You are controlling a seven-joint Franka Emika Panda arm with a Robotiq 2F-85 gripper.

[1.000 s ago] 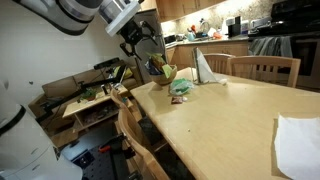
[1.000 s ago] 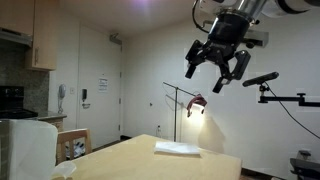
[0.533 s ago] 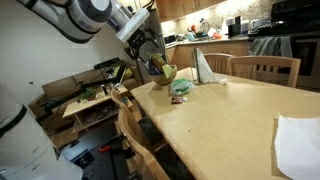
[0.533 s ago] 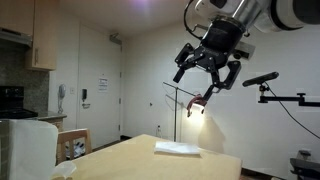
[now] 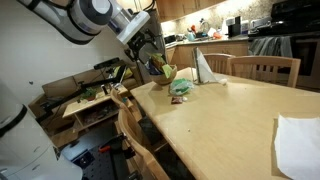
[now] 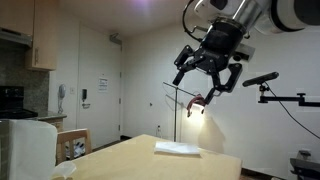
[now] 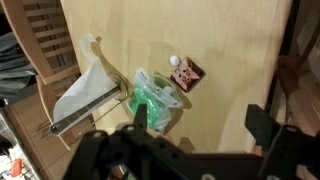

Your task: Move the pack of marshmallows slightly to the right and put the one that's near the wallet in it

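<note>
In the wrist view the pack of marshmallows (image 7: 155,102), a bright green see-through bag, lies on the wooden table. Just beyond it is the small dark wallet (image 7: 188,73), with one white marshmallow (image 7: 176,61) at its corner. My gripper (image 7: 200,125) hangs open well above the table, its dark fingers (image 7: 262,124) empty, with the bag under the left finger. In both exterior views the gripper (image 5: 150,52) (image 6: 207,76) is high in the air. The green bag (image 5: 181,87) lies on the table below and beyond it.
A white pointed napkin (image 7: 85,90) (image 5: 203,67) stands beside the bag, and a tan bowl (image 5: 163,73) sits near the table's corner. A white sheet (image 5: 298,142) (image 6: 178,149) lies on the table. Wooden chairs (image 5: 262,68) (image 5: 135,125) line the table's edges.
Over the first half second the gripper dropped a little and turned above the bag. Since then it has moved only slightly, and nothing on the table has moved.
</note>
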